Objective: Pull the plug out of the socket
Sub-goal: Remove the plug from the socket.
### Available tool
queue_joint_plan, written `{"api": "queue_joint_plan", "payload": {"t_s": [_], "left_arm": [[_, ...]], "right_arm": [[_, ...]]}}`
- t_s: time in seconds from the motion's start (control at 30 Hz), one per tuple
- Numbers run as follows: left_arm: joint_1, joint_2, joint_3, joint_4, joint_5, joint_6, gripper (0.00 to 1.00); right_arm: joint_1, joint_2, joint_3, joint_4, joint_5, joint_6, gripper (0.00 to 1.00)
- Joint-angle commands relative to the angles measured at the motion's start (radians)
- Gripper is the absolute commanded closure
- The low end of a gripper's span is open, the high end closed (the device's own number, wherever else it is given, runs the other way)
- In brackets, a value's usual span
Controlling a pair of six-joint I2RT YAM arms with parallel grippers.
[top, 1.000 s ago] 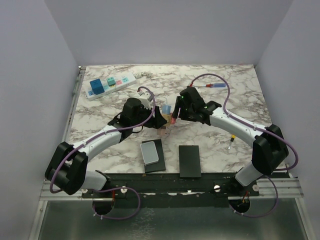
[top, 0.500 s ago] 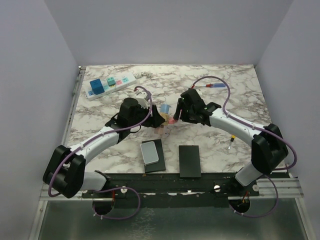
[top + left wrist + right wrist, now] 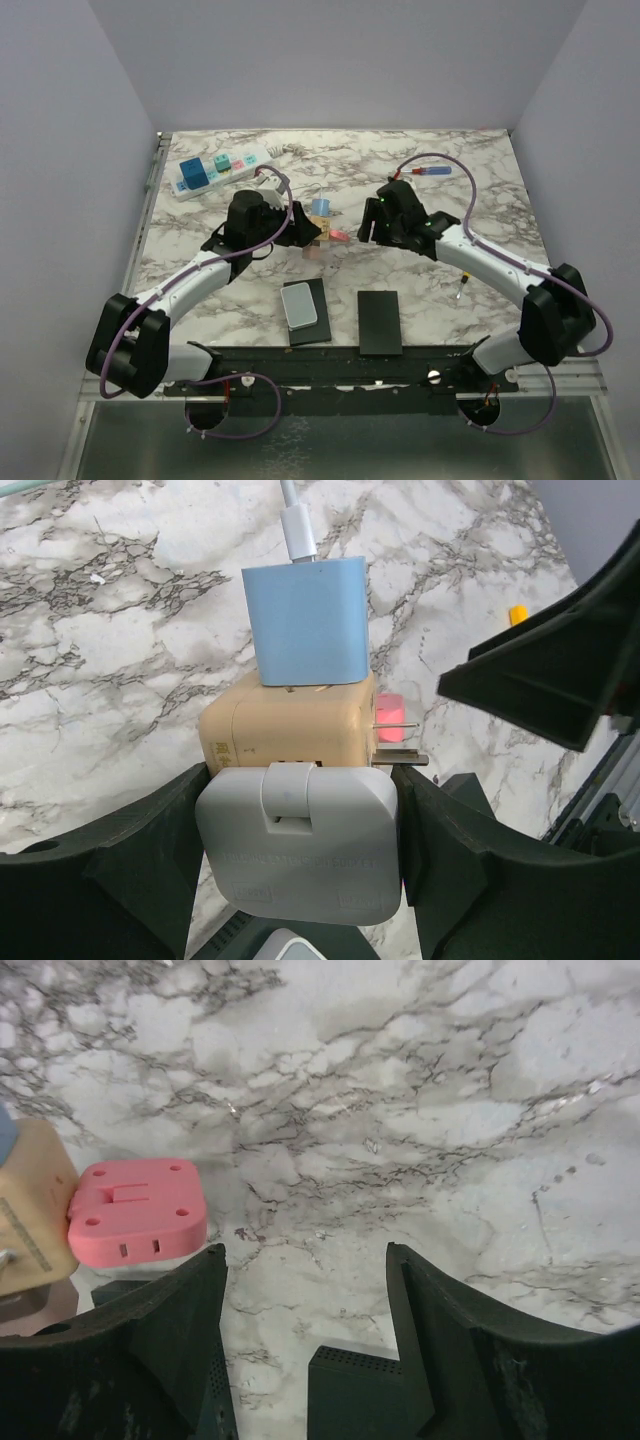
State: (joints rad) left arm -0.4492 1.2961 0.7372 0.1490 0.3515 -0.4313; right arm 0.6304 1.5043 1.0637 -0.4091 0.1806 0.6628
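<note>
We are seeing the left tool (image 3: pixel 300 865) pinching a white charger (image 3: pixel 300 825) by its two sides. That charger is sitting against a tan cube adapter (image 3: pixel 290 725) over the marble tabletop (image 3: pixel 110 630). A light-blue charger (image 3: pixel 308 620) with a white cable (image 3: pixel 298 525) is sitting on the cube's far face. A pink plug (image 3: pixel 393 708) is showing at the cube's right side beside a metal prong (image 3: pixel 408 759). We cannot tell whether the pink plug is seated or already out. In the right wrist view the right tool (image 3: pixel 305 1260) is standing spread, with only bare tabletop between its fingers (image 3: pixel 440 1330). The pink plug is lying just past the finger on the left and touching the cube's edge. The power strip (image 3: pixel 222 167), the other socket in view, is lying at the far-left corner, well apart from both tools. Near the arm bases we are noting a grey case (image 3: pixel 299 304) on a black pad (image 3: pixel 312 333), with a second black pad (image 3: pixel 379 322) beside it. A red-and-blue screwdriver (image 3: pixel 425 171) is lying far right.
</note>
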Motion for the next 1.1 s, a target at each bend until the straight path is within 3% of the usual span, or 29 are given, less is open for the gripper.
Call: {"api": "queue_joint_plan", "payload": {"t_s": [0.0,0.13,0.23,0.4,0.8,1.07], "left_arm": [[0.057,-0.008,0.058,0.106,0.183,-0.014,1.00],[0.106,0.028,0.103,0.104,0.331,-0.014,1.00],[0.137,0.045,0.122,0.099,0.430,-0.017,1.00],[0.158,0.049,0.136,0.081,0.529,0.003,1.00],[0.167,0.060,0.146,0.030,0.609,0.047,1.00],[0.167,0.064,0.146,0.030,0.617,0.049,1.00]], "right_arm": [[-0.020,-0.146,-0.034,0.069,0.024,-0.159,0.29],[-0.019,-0.307,-0.135,0.208,-0.100,-0.372,0.29],[-0.018,-0.430,-0.223,0.302,-0.308,-0.524,0.29],[-0.004,-0.473,-0.227,0.304,-0.453,-0.546,0.29],[0.123,-0.400,-0.185,0.303,-0.343,-0.668,0.25],[0.132,-0.354,-0.167,0.310,-0.240,-0.743,0.22]]}}
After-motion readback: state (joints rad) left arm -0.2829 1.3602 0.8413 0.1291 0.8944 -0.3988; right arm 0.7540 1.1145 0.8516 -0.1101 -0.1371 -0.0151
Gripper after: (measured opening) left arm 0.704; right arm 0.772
